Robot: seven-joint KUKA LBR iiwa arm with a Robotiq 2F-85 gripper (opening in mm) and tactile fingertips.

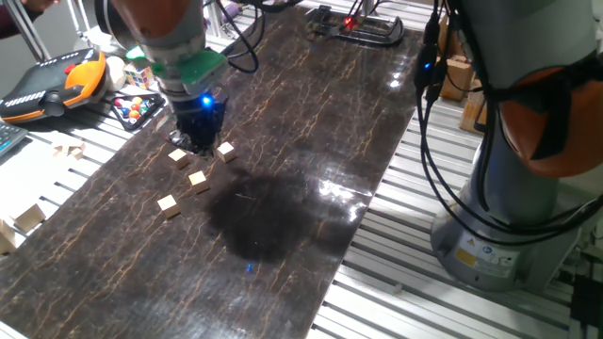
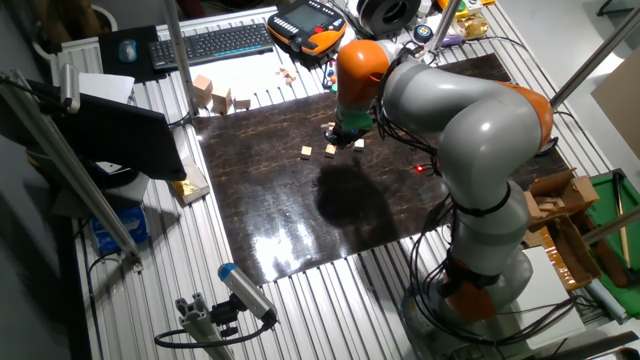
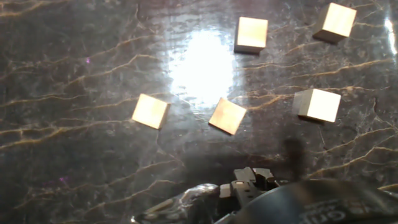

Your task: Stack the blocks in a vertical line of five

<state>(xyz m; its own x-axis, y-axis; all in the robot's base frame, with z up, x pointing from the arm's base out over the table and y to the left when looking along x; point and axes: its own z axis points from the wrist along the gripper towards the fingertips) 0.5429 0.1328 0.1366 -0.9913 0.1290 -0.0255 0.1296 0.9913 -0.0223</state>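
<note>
Desk (image 1: 311, 113): dark marbled top, glare patch mid-surface; the arm reaches across it from the far side in the other fixed view.

Claw (image 1: 199, 141): low over the desk, right above the block cluster, blue light on the body. Fingertips aren't resolved in either fixed view, but the hand view shows hardware at the bottom edge, and the fingers are together. Nothing visibly held.

Blocks: five in the hand view, all flat on the desk, all separate, none stacked. Top-right block (image 3: 336, 21), top-centre block (image 3: 252, 33), right block (image 3: 318, 104), centre block (image 3: 227, 115), left block (image 3: 151, 111). The fixed view resolves four of them around the claw, e.g. one just beside it (image 1: 225, 151) and one further out toward the camera (image 1: 168, 203).

Key relation: centre block is the closest to the claw hardware in the hand view, just ahead of it and slightly left of the mount. It sits rotated, diamond-wise to the frame; the cubes have no long axis, so what matters is face alignment. My read: wrist yaw is needed to square the fingers to two opposite faces before descending.

Task state, judged: the stack has not begun; this looks like selection of the first pick.
</note>
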